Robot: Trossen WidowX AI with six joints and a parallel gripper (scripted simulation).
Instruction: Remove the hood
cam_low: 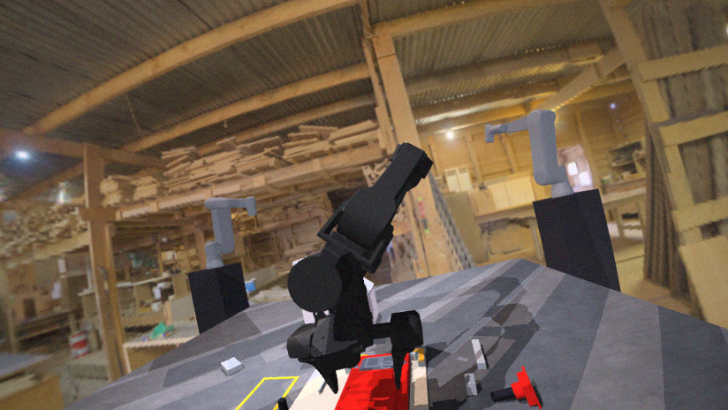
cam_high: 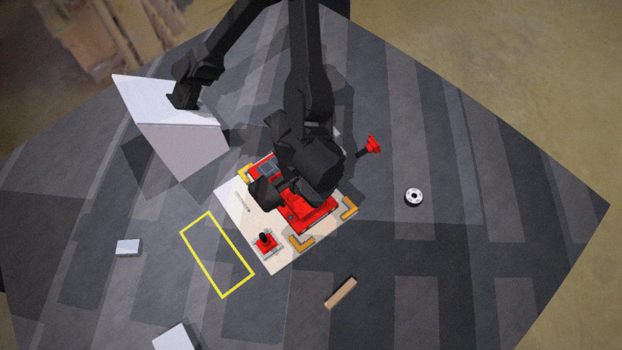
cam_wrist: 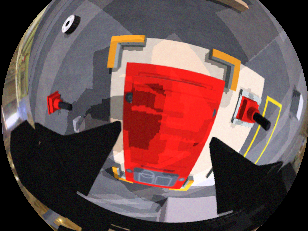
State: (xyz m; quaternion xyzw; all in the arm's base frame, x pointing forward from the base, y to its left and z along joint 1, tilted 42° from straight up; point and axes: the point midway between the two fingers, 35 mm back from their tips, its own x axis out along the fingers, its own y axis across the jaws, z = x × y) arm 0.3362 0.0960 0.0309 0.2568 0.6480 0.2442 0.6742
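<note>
Jaws [cam_high: 289,198] [cam_low: 367,391] spread, nothing between them, above the red toy car [cam_high: 300,213] [cam_low: 374,389] [cam_wrist: 170,119]. Hood appears to be on the car, outside the yellow marked area [cam_high: 238,252] [cam_low: 281,377] [cam_wrist: 274,101] on the tabletop [cam_high: 370,256] [cam_low: 575,351] [cam_wrist: 172,19]. Car sits between orange corner brackets.

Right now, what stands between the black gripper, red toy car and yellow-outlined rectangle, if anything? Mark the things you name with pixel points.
Nothing visible separates gripper [cam_high: 289,200] [cam_low: 367,390] [cam_wrist: 167,134] and car [cam_high: 300,213] [cam_low: 367,397] [cam_wrist: 190,114]. Toward the rectangle [cam_high: 238,252] [cam_low: 280,377] [cam_wrist: 274,101], a red block with a black peg [cam_high: 266,247] [cam_low: 283,404] [cam_wrist: 247,108] stands near the likely route.
</note>
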